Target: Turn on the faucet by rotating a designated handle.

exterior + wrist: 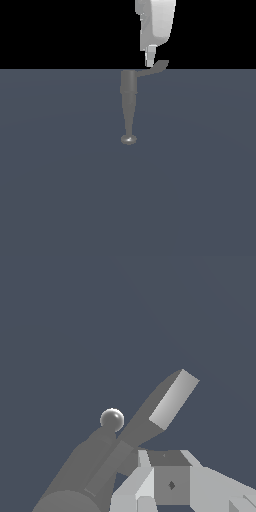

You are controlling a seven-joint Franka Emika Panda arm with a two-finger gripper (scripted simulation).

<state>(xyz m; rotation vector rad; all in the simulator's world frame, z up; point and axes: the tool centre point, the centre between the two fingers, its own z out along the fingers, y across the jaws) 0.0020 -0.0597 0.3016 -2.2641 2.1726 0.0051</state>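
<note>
The dull-grey faucet [128, 87] stands on the blue-grey floor, its long spout running toward the camera to a rounded disc tip [128, 139]. The thin flat handle [155, 67] sticks out from the body's top toward the exterior view's right, paddle end slightly upturned. My white gripper [149, 62] comes down from above, its fingertips right at the handle's middle; I cannot tell if they touch. In the wrist view the handle [170, 398] lies just past my gripper [170, 476], beside the spout tip [112, 419]. The fingers look closed together and hold nothing.
The flat blue-grey floor [60, 190] spreads all around the faucet. Black background lies behind it. Nothing else shows.
</note>
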